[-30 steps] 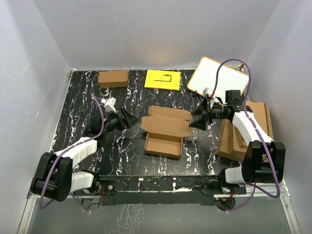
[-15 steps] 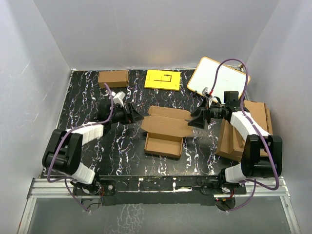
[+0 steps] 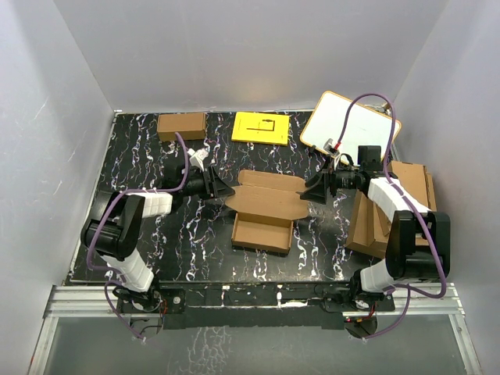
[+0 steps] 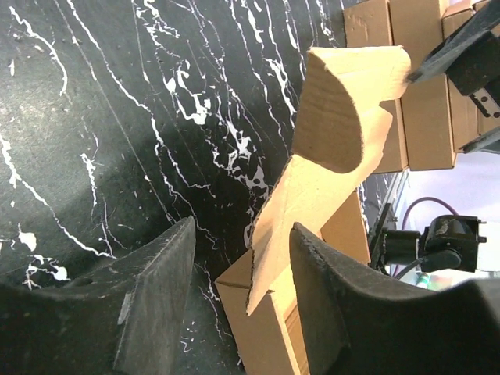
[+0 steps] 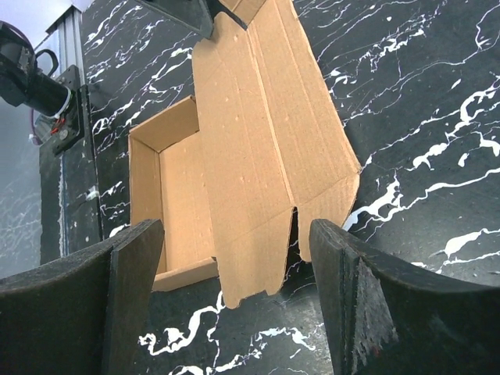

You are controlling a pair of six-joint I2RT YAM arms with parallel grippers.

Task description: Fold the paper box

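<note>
Centrally on the black, white-veined tabletop (image 3: pixel 180 242) lies the paper box (image 3: pixel 264 209): thin brown cardboard, shallow oblong tray open, creased lid flaps splayed. The left gripper (image 3: pixel 226 191) and right gripper (image 3: pixel 309 194) flank it, jaws apart, holding nothing.

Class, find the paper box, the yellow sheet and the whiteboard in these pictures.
paper box (image 3: pixel 262 232): top external view, floor of its open tray.
yellow sheet (image 3: pixel 261 127): top external view, its middle.
whiteboard (image 3: pixel 328 121): top external view, left part of its white face.
</note>
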